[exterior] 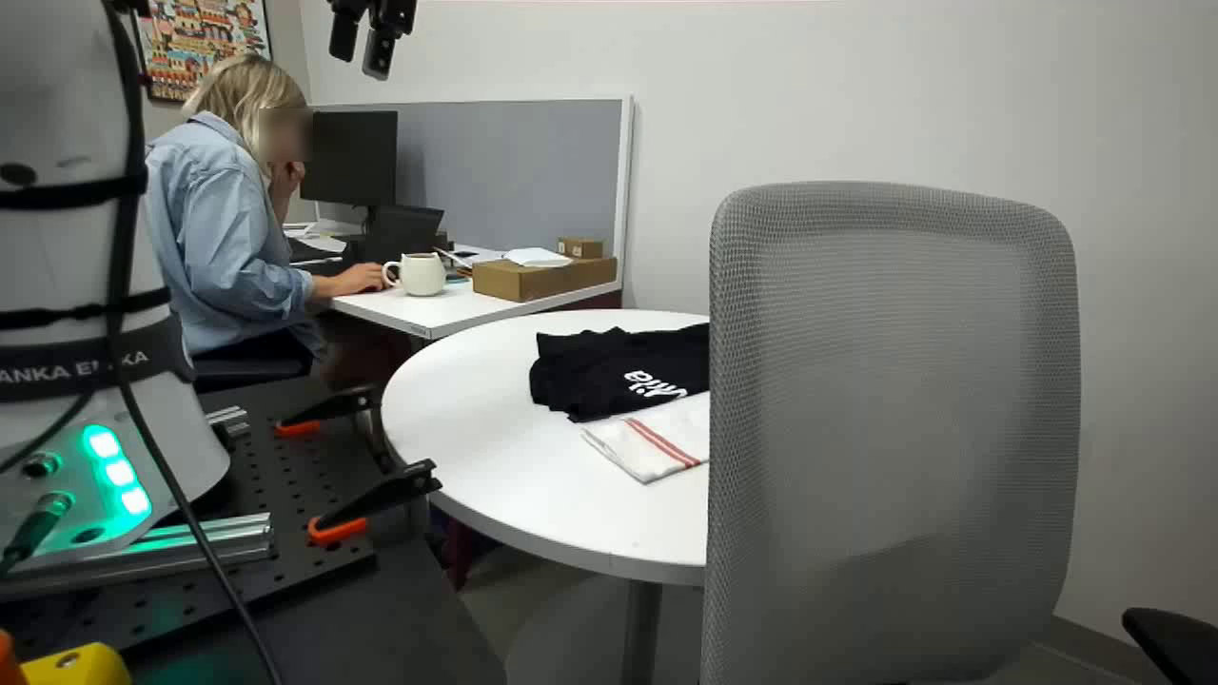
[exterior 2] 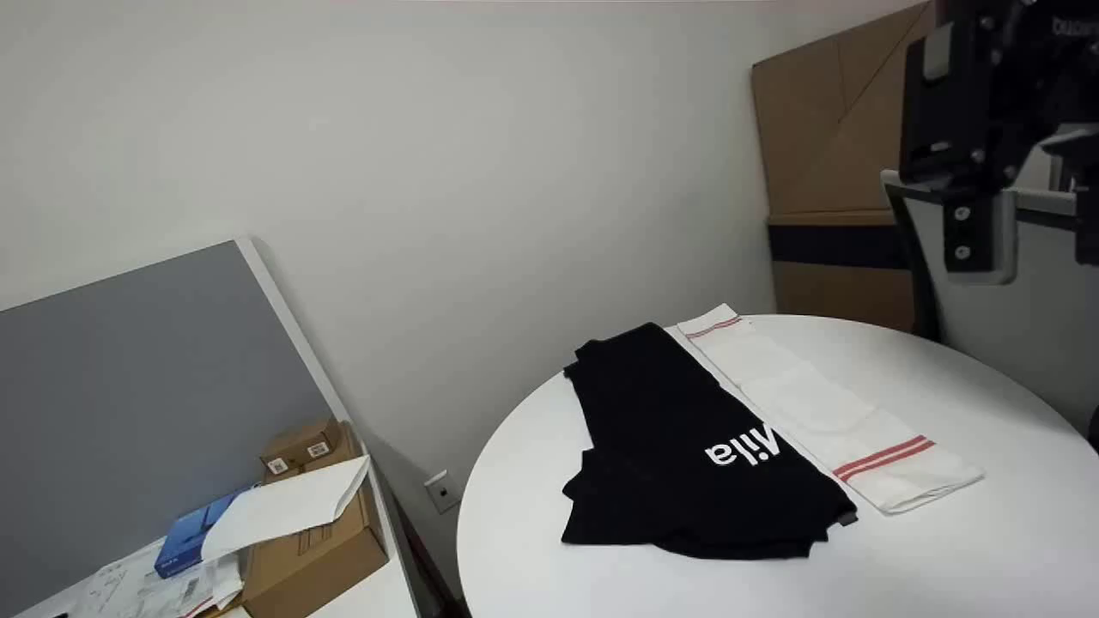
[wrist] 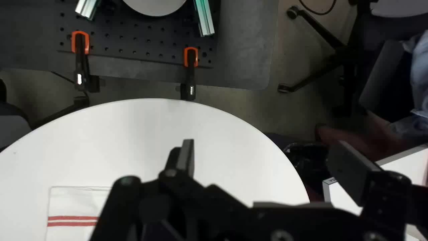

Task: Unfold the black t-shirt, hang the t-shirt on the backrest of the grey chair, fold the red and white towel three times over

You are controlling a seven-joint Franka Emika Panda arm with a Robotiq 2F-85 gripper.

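Note:
The black t-shirt (exterior: 609, 371) lies folded on the round white table (exterior: 476, 428), white print facing up; it also shows in an exterior view (exterior 2: 670, 429). The red and white towel (exterior 2: 807, 399) lies beside it as a long flat strip with red stripes near both ends. In the wrist view one end of the towel (wrist: 72, 204) shows at lower left; the t-shirt is out of view there. The grey chair (exterior: 885, 419) stands at the table with a bare backrest that hides part of both cloths. My gripper (wrist: 267, 162) is open and empty, high above the table (wrist: 140, 134).
A person (exterior: 228, 219) sits at a desk (exterior: 400, 309) that holds a mug (exterior: 419, 274) and cardboard boxes (exterior: 533, 278). Clamps (exterior: 371, 499) with orange tips sit on the robot's black base plate, close to the table edge. Large cardboard (exterior 2: 833, 146) leans in the corner.

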